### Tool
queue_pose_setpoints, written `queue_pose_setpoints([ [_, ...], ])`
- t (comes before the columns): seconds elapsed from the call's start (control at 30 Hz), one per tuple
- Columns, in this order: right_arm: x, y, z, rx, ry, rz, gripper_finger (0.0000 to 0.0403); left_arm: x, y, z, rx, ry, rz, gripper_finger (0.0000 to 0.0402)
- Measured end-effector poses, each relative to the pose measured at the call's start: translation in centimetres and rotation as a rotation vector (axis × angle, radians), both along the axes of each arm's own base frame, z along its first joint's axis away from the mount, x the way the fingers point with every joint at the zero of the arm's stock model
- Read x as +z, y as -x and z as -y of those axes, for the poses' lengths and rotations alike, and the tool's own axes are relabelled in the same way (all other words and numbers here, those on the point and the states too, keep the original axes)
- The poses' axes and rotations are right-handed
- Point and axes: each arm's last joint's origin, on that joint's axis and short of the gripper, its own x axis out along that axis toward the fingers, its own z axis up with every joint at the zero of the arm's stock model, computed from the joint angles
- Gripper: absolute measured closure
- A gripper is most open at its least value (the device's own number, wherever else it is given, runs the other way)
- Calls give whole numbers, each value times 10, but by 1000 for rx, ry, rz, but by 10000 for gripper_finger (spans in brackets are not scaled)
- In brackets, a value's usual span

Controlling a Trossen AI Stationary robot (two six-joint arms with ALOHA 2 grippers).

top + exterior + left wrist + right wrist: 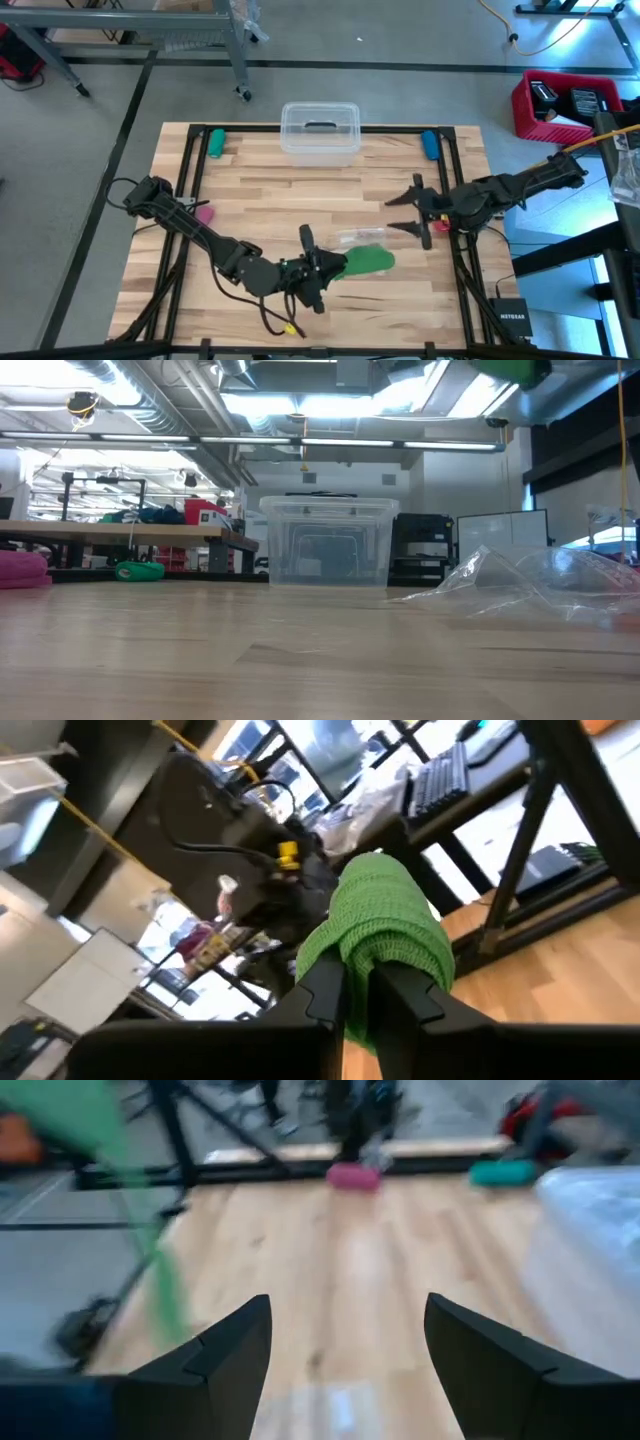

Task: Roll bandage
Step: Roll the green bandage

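The bandage [366, 260] is a bright green wad of soft knit fabric, held above the table's near middle. My left gripper [333, 266] reaches in level from the left and is shut on it. In the low view the bandage [510, 370] shows only at the top edge, high over the wood. A thin green strip [165, 1295] of it hangs blurred in the right wrist view. My right gripper [405, 212] stands open over the table's right part, a little beyond the bandage, with nothing between its fingers [230, 1355]. My left gripper pinches the bandage's bunched end [362, 975] between its two fingers [325, 990]. The fingers come level from the table's left. The wad [390, 920] bulges in several layers beyond the fingertips. It is lifted clear of the table.
A clear plastic bag [358, 238] lies on the wood between the grippers. A clear lidded box [320, 131] stands at the far edge's middle. A green roll [215, 143] lies far left, a blue one [430, 145] far right, a pink one [205, 212] at the left.
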Motion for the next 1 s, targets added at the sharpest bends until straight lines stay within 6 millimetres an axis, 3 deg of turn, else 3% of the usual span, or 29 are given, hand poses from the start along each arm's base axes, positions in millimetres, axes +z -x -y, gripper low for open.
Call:
queue_pose_setpoints([
  [0.23,-32,-2,-32,166,-69,58,143,-1,-4,-8,43,18,2,378],
  [0.47,-70,-5,-45,88,-65,243,143,-2,-8,-14,-5,37,61,388],
  [0.6,-89,-10,-48,81,-72,259,143,-3,-12,-20,-35,68,79,382],
  [1.0,-97,-28,-60,76,-22,344,143,2,-14,-25,-36,69,116,383],
])
